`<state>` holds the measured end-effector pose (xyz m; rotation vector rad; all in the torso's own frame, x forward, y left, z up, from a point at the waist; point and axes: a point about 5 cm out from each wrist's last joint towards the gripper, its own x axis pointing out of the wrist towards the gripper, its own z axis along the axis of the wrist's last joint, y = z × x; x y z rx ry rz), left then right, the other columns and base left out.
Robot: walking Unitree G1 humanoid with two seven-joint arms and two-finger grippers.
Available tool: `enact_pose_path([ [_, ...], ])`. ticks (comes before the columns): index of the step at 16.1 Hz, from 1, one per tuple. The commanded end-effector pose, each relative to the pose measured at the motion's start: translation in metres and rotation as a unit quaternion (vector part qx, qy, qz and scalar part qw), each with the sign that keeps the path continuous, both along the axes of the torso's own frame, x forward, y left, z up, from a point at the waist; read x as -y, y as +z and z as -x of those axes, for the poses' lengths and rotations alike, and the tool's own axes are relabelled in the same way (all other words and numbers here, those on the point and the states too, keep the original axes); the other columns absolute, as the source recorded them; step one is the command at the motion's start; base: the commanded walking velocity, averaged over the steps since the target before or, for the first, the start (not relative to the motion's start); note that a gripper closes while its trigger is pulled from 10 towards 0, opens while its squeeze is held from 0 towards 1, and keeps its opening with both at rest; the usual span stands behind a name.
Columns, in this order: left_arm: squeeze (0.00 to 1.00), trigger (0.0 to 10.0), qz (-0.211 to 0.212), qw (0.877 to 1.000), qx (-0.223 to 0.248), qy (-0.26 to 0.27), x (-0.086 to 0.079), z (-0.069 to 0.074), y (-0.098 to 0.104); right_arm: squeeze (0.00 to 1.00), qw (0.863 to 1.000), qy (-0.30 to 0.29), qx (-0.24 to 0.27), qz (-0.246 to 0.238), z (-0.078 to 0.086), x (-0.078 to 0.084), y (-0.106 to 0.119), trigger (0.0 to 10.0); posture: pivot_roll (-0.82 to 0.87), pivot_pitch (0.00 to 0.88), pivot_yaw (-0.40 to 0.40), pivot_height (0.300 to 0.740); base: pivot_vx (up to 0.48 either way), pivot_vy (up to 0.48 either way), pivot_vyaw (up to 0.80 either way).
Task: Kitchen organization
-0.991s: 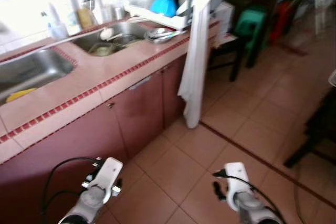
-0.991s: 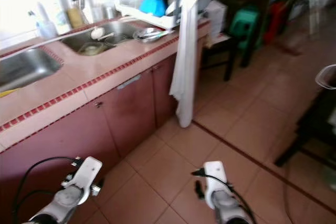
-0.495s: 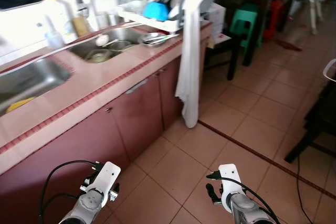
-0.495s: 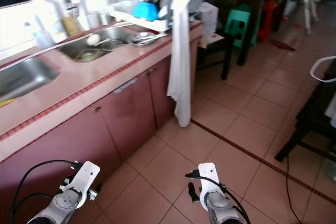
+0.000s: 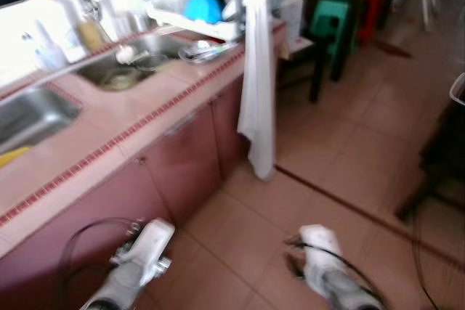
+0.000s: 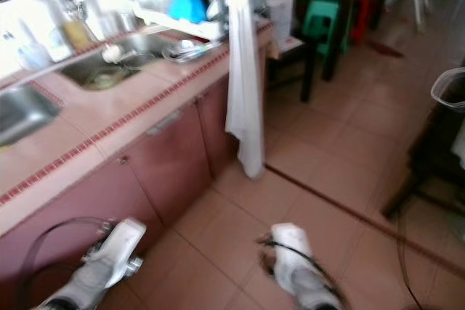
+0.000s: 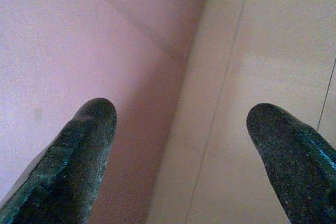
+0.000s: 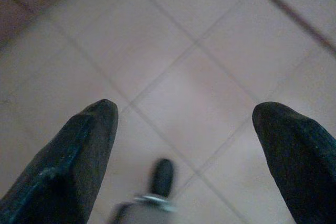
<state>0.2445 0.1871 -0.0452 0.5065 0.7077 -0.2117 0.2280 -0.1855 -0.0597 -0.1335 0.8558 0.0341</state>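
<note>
Fingers spread on both my grippers, nothing held, arms low over the tiled floor.
My left gripper (image 7: 178,145) hangs beside the cabinet front (image 5: 182,157), nearer the counter (image 5: 102,125); my right gripper (image 8: 184,150) hangs over open tiles. Dish rack (image 5: 192,12) and sink (image 5: 127,67) sit upper left, counter edge running diagonally; free floor lies right.

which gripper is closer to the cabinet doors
Left. The left gripper hangs open right beside the cabinet; the right gripper, also open, is out over the floor tiles.
</note>
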Motion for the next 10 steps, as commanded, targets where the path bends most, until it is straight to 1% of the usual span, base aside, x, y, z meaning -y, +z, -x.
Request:
enact_pose_path([
  [1,0.00,10.0,-0.020,1.000,-0.019,0.013,-0.0187,0.0093,-0.0039,0.00,1.000,0.005,0.006,-0.018,-0.0045,-0.0155,0.0012,10.0,-0.03,0.037,0.082,0.740,0.300,0.000,-0.68],
  [10,0.00,10.0,-0.021,1.000,-0.019,0.011,-0.0181,0.0099,-0.0043,0.00,1.000,0.010,0.005,-0.017,-0.0045,-0.0166,0.0012,10.0,-0.03,0.033,0.082,0.740,0.298,0.000,-0.69],
])
